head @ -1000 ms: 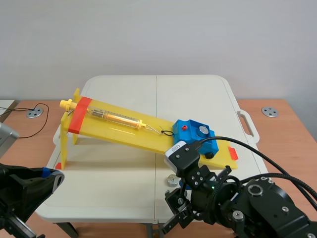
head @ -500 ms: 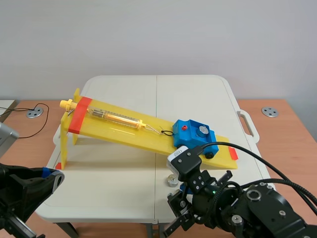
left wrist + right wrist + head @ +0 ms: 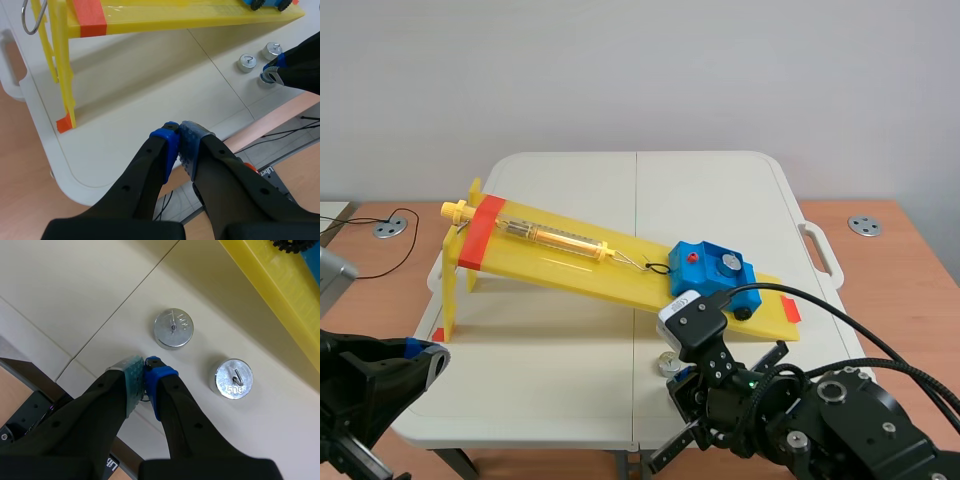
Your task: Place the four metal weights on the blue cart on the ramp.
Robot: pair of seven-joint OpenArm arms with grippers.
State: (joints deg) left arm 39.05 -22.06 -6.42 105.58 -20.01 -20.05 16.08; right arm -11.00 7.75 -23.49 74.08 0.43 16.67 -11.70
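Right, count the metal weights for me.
3 weights: one on the blue cart, two loose on the table. No others show.

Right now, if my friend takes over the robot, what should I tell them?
Left gripper: shut, empty, above the table edge.
Right gripper: shut, empty, low over the table.
Cart: low on the ramp.
Done: one loaded weight sits on the cart.
Left: two to load, the loose weights on the table just ahead of the right gripper.
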